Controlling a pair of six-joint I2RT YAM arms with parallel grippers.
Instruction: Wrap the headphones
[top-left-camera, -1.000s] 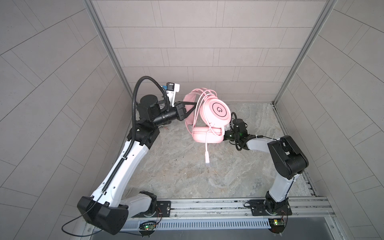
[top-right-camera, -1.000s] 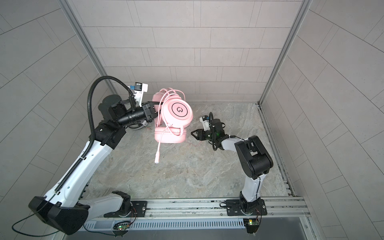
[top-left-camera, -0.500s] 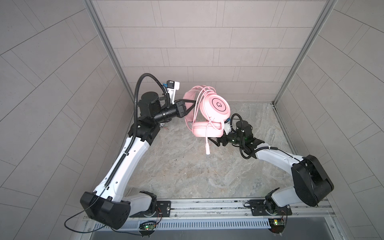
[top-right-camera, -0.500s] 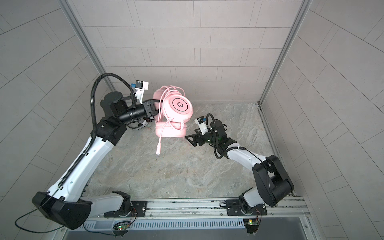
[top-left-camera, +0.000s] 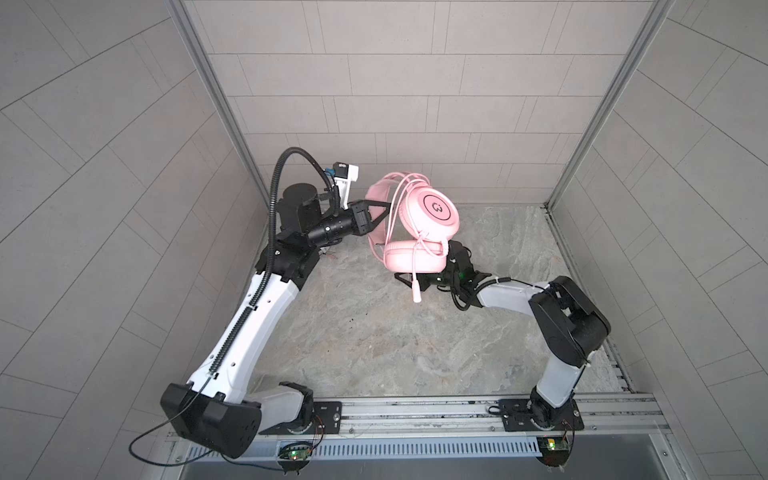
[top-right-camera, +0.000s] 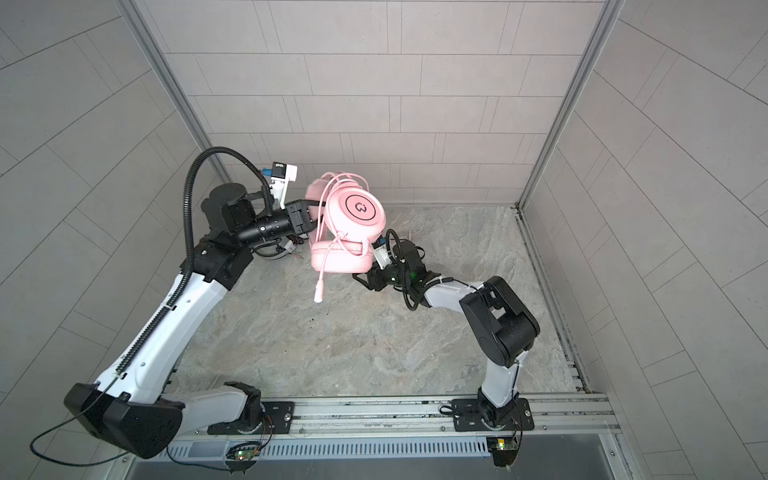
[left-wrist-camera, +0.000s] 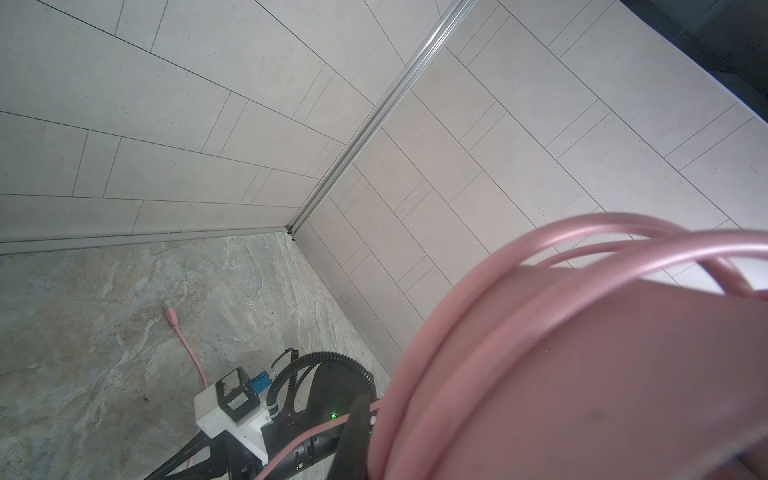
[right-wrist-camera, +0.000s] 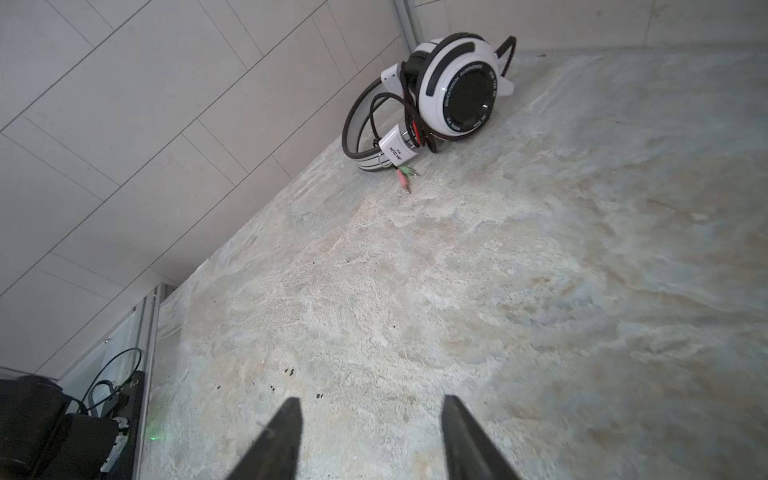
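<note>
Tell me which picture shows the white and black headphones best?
The right wrist view: the white-and-black plastic over-ear headphones show clearly on the stone floor, cable and plugs too. In both top views the left arm hides nearly all of them; the left wrist view shows none.

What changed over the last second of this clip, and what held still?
The right end effector moved leftward in the top views, from beside the pink headset to under it. Its arm's elbow swung outward and came back. Its jaws stand apart with nothing between them. Unchanged: the left end effector stays shut on the headset and keeps it raised off the table.
</note>
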